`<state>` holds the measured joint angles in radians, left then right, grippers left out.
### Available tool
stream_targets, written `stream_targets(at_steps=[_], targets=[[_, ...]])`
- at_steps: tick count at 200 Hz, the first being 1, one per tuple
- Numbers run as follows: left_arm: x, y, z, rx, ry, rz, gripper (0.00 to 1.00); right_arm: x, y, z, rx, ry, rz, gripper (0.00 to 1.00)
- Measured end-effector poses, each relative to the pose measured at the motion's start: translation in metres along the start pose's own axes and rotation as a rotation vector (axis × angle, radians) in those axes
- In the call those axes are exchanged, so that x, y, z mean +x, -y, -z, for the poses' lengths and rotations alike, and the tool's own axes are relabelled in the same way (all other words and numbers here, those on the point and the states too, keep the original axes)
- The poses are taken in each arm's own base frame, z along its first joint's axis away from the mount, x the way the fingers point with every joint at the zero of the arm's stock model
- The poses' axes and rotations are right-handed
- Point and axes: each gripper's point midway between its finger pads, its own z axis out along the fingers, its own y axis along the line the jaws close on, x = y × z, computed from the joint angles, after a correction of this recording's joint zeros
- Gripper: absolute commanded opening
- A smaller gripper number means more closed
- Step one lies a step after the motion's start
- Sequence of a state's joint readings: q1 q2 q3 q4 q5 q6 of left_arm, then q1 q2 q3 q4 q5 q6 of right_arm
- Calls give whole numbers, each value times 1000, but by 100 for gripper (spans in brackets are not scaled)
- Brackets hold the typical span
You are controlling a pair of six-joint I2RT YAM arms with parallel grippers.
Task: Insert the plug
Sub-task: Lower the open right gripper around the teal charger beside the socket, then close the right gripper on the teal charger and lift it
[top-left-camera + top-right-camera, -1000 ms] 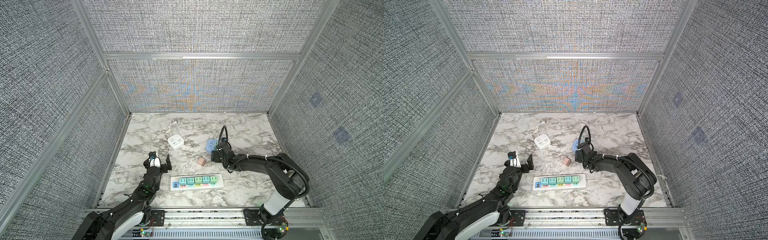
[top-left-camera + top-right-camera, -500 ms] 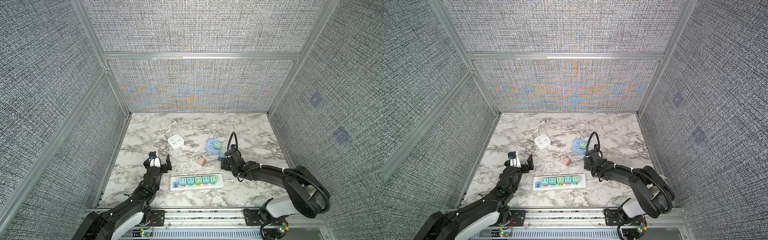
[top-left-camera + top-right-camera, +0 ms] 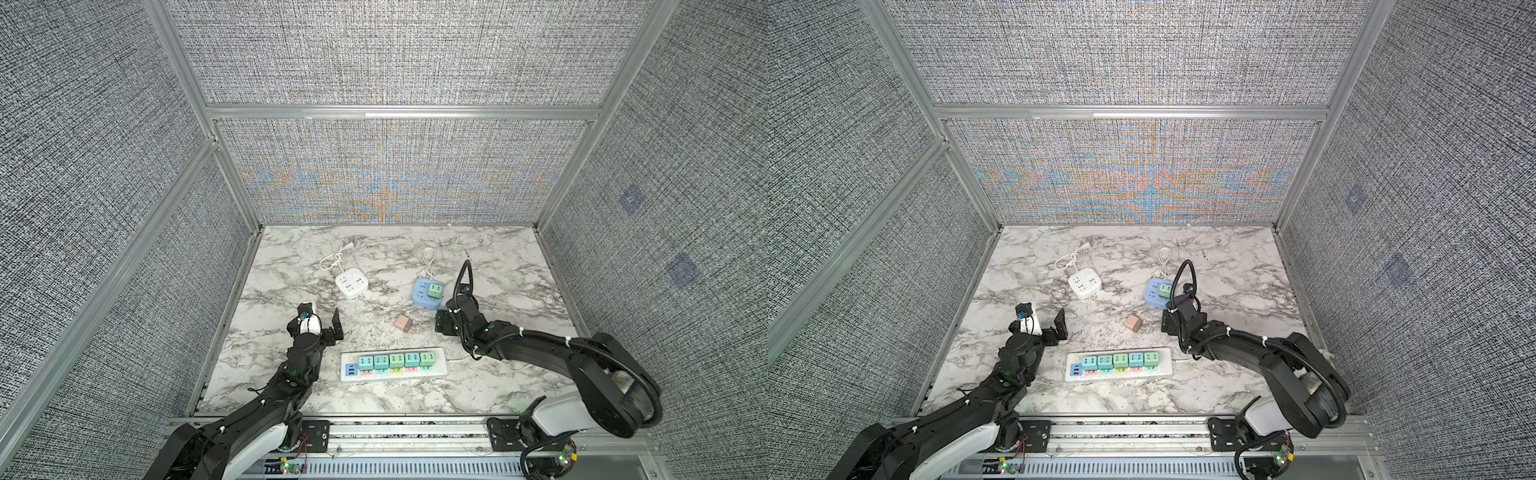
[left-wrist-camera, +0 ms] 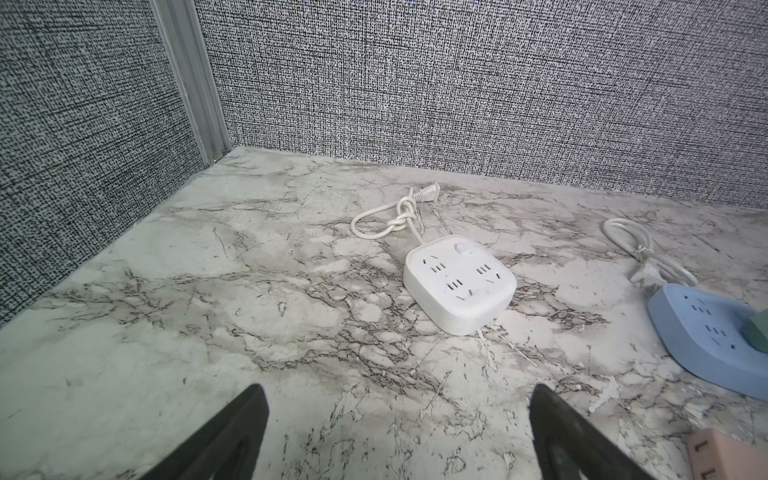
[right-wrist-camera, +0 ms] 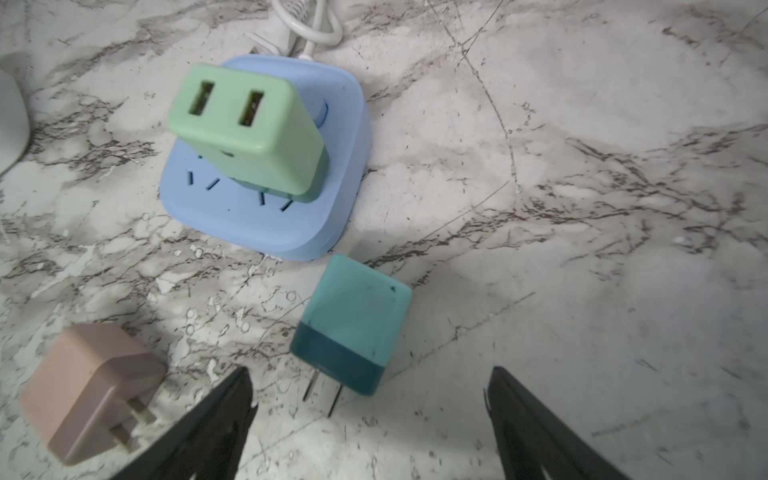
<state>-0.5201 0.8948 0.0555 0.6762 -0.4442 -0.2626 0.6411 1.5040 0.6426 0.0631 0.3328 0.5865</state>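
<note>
Hovering low over the marble table, the right gripper is holding its jaws spread wide, with nothing pinched between them. The teal plug is lying on its side on the marble just ahead of those jaws, roughly centred on the gap, and its two prongs are pointing back toward the gripper. Neither jaw is touching it as far as I can see.

That plug is sitting just beside one edge of the blue socket cube, with only a sliver of marble showing between them. A green plug is standing upright in the cube, with its two USB ports facing up. Off to the side, a pink plug is lying tipped over with its prongs sticking out, not in any socket.

In both top views the right arm is sitting over that spot, so honestly I can barely make the teal plug out from up there.

The left gripper is hanging over bare marble on the left side, with its jaws spread wide and empty too. It's facing the white socket cube, whose cord is lying knotted behind it. Near the front, a white power strip is lying flat with five plugs sitting in a row in it.
</note>
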Motion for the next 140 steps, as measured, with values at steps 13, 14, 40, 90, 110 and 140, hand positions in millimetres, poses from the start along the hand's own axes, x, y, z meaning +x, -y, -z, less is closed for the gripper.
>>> stream_targets(at_steps=[13,14,40,90,110,140], targets=[[0,0,0,0,0,0,99,2,-3,-9,8,-14,6,79],[0,0,0,1,-1,0,99,2,-3,-10,9,-16,7,79],[0,0,0,2,-1,0,99,1,-8,-23,21,-29,23,70],[0,1,0,3,-1,0,99,4,-2,-31,58,-33,43,57],[0,2,0,10,-3,-1,99,4,0,-30,67,-28,44,57],[1,2,0,12,-3,-1,99,7,9,-27,96,-24,47,61]])
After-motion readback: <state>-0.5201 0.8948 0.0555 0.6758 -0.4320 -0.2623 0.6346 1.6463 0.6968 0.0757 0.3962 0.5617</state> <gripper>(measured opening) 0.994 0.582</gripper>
